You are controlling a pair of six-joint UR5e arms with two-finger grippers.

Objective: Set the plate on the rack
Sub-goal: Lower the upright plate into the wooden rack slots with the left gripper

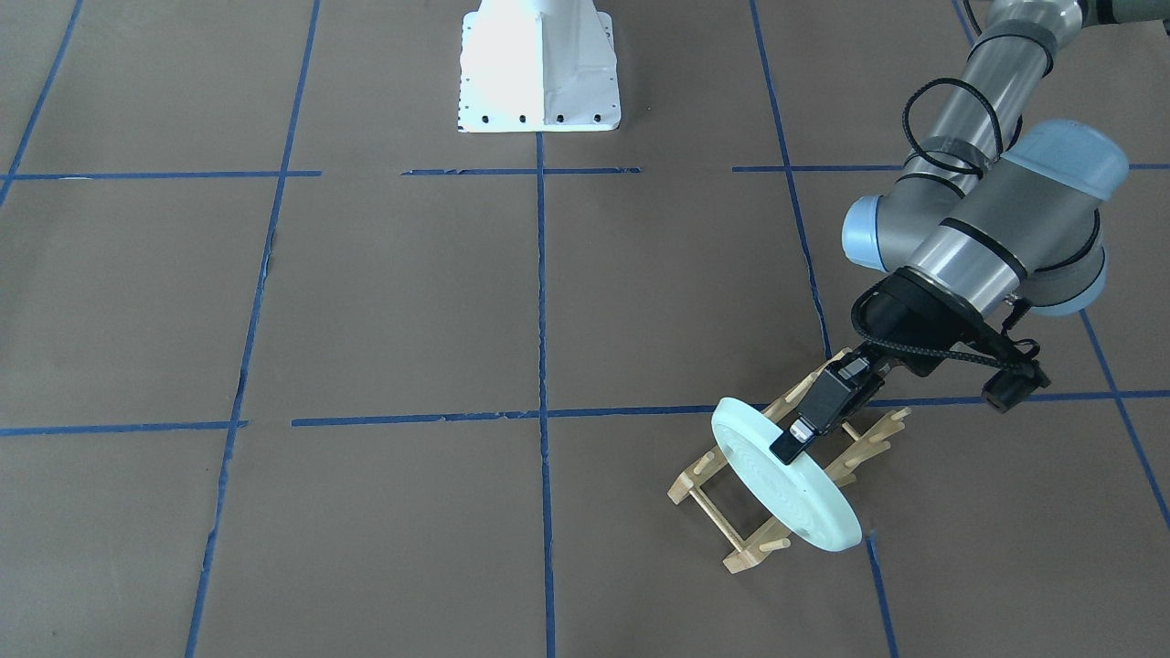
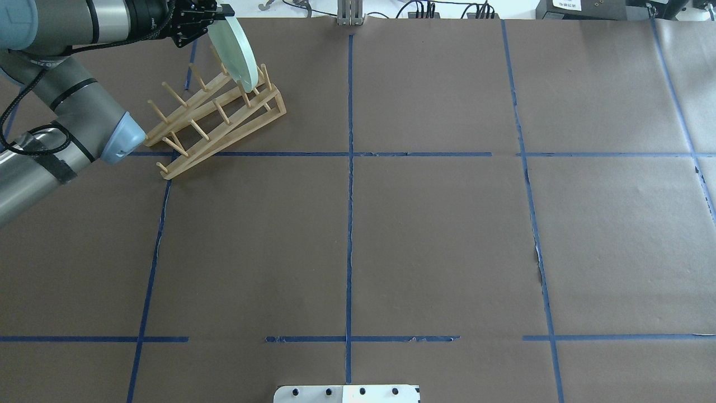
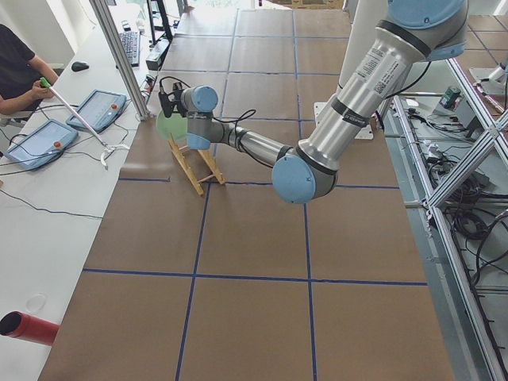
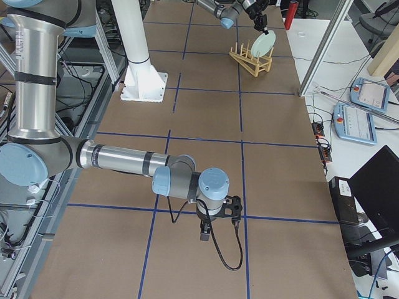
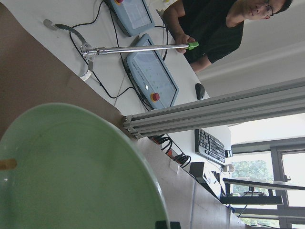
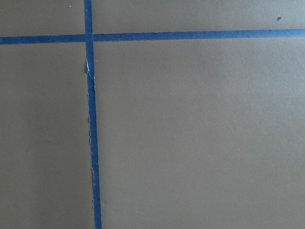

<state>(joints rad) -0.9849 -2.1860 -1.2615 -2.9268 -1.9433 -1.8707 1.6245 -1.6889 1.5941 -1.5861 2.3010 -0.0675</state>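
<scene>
The pale mint-green plate (image 1: 795, 503) stands on edge, tilted, at the end of the light-wood rack (image 1: 745, 553) nearest the operators. Its lower edge is down among the upright pegs; I cannot tell whether it rests on the rails. My left gripper (image 1: 793, 443) is shut on the plate's upper rim. From overhead, the plate (image 2: 238, 53), rack (image 2: 273, 111) and left gripper (image 2: 221, 14) are at the far left. The plate (image 5: 71, 167) fills the lower left of the left wrist view. My right gripper (image 4: 204, 235) hangs low over bare table far from the rack; I cannot tell if it is open.
The white robot base (image 1: 539, 73) stands at mid table. An operator (image 5: 214, 28) sits past the table's far edge with a grabber stick (image 5: 143, 47) and teach pendants (image 3: 95, 109). An aluminium post (image 3: 123, 63) stands near the rack. Blue tape lines cross the brown table.
</scene>
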